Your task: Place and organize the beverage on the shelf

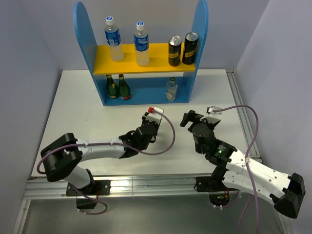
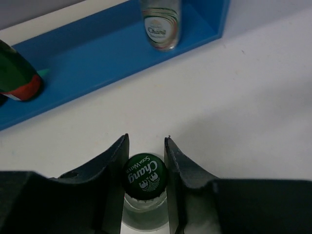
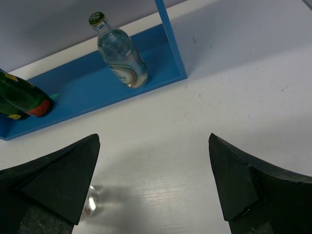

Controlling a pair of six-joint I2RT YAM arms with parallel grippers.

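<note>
Green-capped glass, the sixth bottle is sitting mid-way across the table, clamped by the left gripper (the right gripper is gaping empty), while five others are already standing on the shelf.

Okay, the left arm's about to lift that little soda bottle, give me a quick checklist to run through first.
1. Left gripper shut on the soda bottle at its cap: ok.
2. Cap centred between the fingers: ok.
3. Bottle base off the table: cannot tell.
4. Free gap on the shelf base between the green bottles and the short clear bottle: ok.
5. Right gripper open, empty, off to the side: ok.
</note>
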